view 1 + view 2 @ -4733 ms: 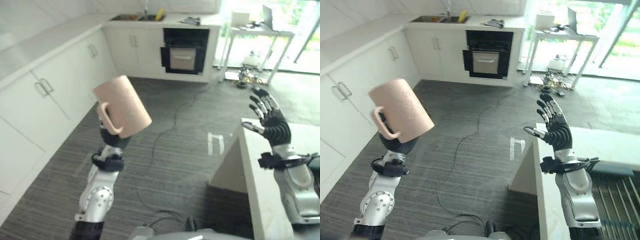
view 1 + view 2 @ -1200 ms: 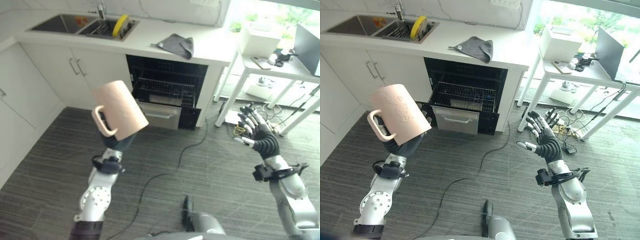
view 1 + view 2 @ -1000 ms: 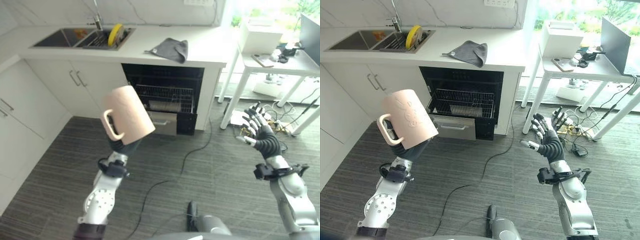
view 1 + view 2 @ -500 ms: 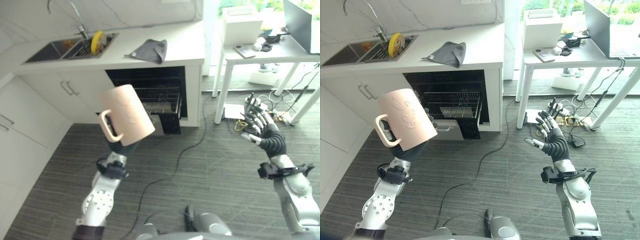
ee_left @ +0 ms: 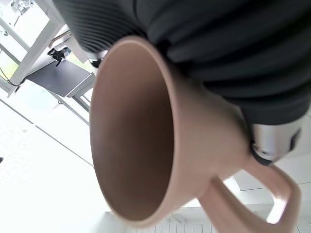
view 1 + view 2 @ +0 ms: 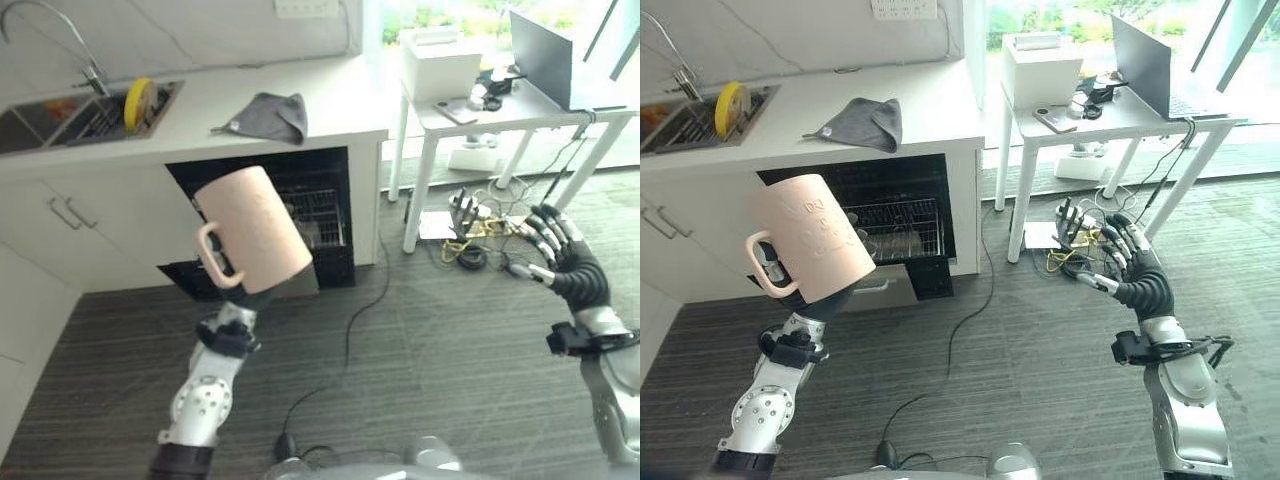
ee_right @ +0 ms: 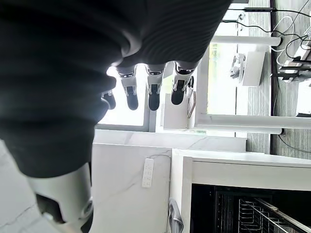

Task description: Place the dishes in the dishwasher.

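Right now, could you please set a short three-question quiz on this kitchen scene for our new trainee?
1. True or false: the right hand holds a dish.
2. What lies on the counter above the open dishwasher? A) grey cloth B) laptop C) plate
3. Fill in: the left hand is shut on a pink ____.

Key: 1 false, it is open and empty. 2 A, the grey cloth. 3 mug.
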You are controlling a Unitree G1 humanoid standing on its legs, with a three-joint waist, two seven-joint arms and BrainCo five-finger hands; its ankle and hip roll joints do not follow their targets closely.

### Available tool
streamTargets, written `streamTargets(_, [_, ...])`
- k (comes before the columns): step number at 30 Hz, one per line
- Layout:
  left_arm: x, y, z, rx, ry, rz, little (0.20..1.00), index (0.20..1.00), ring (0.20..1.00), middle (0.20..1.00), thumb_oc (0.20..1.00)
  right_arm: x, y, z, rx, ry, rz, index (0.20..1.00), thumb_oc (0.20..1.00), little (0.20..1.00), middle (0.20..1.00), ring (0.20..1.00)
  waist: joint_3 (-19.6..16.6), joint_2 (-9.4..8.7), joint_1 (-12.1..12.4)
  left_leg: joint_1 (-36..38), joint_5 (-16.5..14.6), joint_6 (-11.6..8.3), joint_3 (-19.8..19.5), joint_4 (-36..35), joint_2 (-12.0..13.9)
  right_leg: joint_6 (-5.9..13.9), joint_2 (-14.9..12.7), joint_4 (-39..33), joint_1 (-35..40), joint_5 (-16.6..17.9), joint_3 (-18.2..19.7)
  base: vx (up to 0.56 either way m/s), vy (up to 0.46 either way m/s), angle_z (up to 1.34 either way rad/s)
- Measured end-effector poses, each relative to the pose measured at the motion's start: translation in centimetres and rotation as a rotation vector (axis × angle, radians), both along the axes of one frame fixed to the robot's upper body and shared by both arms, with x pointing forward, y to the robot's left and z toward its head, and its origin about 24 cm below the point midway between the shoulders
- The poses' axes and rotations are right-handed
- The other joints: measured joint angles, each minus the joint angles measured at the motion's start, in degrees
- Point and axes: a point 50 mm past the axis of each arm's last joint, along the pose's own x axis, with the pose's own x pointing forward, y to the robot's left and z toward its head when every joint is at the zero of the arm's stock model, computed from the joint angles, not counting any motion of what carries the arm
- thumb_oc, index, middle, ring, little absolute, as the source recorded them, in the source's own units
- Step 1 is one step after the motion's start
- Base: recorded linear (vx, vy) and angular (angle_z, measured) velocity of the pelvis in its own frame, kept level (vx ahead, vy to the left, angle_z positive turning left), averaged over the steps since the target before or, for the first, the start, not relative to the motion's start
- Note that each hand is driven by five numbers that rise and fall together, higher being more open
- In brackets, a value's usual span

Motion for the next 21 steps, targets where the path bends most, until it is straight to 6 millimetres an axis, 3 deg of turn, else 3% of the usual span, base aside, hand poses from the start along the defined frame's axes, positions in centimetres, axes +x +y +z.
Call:
streamTargets(4, [0.5, 0.3, 1.1, 0.012, -0.033, -0.003, 0.200, 0.200, 0.200, 0.200, 0.200, 0.2, 3.1, 0.4, 0.058, -0.051, 0.086, 1.000, 1.000, 1.000, 1.000, 1.000, -0.62, 0.98, 1.77, 1.24, -2.88, 4.66, 0.60, -0.30, -4.99, 0.03, -4.76, 1.28, -1.07, 7.86, -3.04, 0.19, 0.381, -0.05])
streamTargets(7, [0.3, 0.4, 0.8, 0.012, -0.012, -0.003, 0.200, 0.200, 0.200, 0.200, 0.200, 0.3, 3.6, 0.3, 0.064, -0.045, 0.093, 1.000, 1.000, 1.000, 1.000, 1.000, -1.11, 1.72, 3.68, 1.23, -3.41, 5.48, 2.19, -0.06, -5.23, 0.22, -5.34, 1.91, -3.06, 13.74, -5.50, 0.09, 0.217, -0.22])
streamTargets(10, [0.2, 0.5, 0.6, 0.018, -0.005, 0.001, 0.200, 0.200, 0.200, 0.200, 0.200, 0.5, 3.9, -0.3, 0.054, -0.014, 0.098, 1.000, 1.000, 1.000, 1.000, 1.000, -1.64, 0.65, 4.13, 0.88, -3.05, 5.42, 4.82, -0.04, -4.21, 2.19, -2.66, 2.02, -4.93, 9.98, -7.22, 0.09, 0.090, -0.27])
streamTargets(11, [0.3, 0.5, 0.7, 0.031, -0.004, -0.002, 0.200, 0.200, 0.200, 0.200, 0.200, 0.6, 4.3, -0.5, 0.056, -0.004, 0.113, 1.000, 1.000, 1.000, 1.000, 1.000, -2.48, -0.68, 4.03, 0.63, -2.73, 5.40, 5.13, -0.04, -3.88, 2.74, 2.24, -3.76, -4.98, 8.20, -7.90, 0.14, -0.042, -0.23])
streamTargets(12, [0.3, 0.5, 0.7, 0.032, -0.003, -0.002, 0.200, 0.200, 0.200, 0.200, 0.200, 0.6, 4.2, -0.4, 0.054, -0.005, 0.109, 1.000, 1.000, 1.000, 1.000, 1.000, -2.74, -1.10, 3.93, 0.60, -2.73, 5.38, 5.20, -0.03, -3.92, 2.43, 3.34, -6.72, -4.63, 8.49, -9.00, 0.17, -0.075, -0.23])
streamTargets(13, [0.3, 0.5, 0.6, 0.029, 0.002, 0.001, 0.200, 0.200, 0.200, 0.200, 0.200, 0.6, 4.2, -0.4, 0.053, -0.004, 0.107, 1.000, 1.000, 1.000, 1.000, 1.000, -2.98, -1.51, 3.95, 0.72, -3.40, 4.38, 4.53, -0.04, -3.91, 1.41, 4.41, -10.15, -4.29, 9.21, -10.21, 0.20, -0.127, -0.17])
streamTargets(15, [0.2, 0.6, 0.4, 0.029, 0.021, 0.011, 0.200, 0.200, 0.200, 0.200, 0.200, 0.7, 4.5, -0.5, 0.059, -0.005, 0.111, 1.000, 1.000, 1.000, 1.000, 1.000, -3.38, -2.33, 3.76, 1.52, -3.82, 3.80, 2.96, -0.34, -4.01, -0.74, 6.00, -16.16, -3.31, 11.91, -8.89, 0.19, -0.157, 0.08])
streamTargets(16, [0.1, 0.6, 0.1, 0.025, 0.033, 0.013, 0.200, 0.200, 0.200, 0.200, 0.200, 0.8, 4.7, -0.9, 0.064, 0.013, 0.115, 1.000, 1.000, 1.000, 1.000, 1.000, -3.65, -2.62, 3.17, 2.37, -4.00, 3.19, 2.64, -0.37, -3.88, -3.35, 6.34, -16.11, -2.44, 12.86, -8.17, 0.20, -0.190, 0.21])
streamTargets(21, [-0.4, 0.4, -0.6, 0.031, 0.066, 0.007, 0.200, 0.200, 0.200, 0.200, 0.200, 1.2, 4.0, -2.3, 0.080, 0.070, 0.075, 1.000, 1.000, 1.000, 1.000, 1.000, -3.83, 1.09, 3.27, 3.12, -2.85, 0.13, 0.00, -0.37, 0.62, -5.85, 11.25, -15.81, -0.80, 11.44, -8.65, 0.21, -0.299, 0.06])
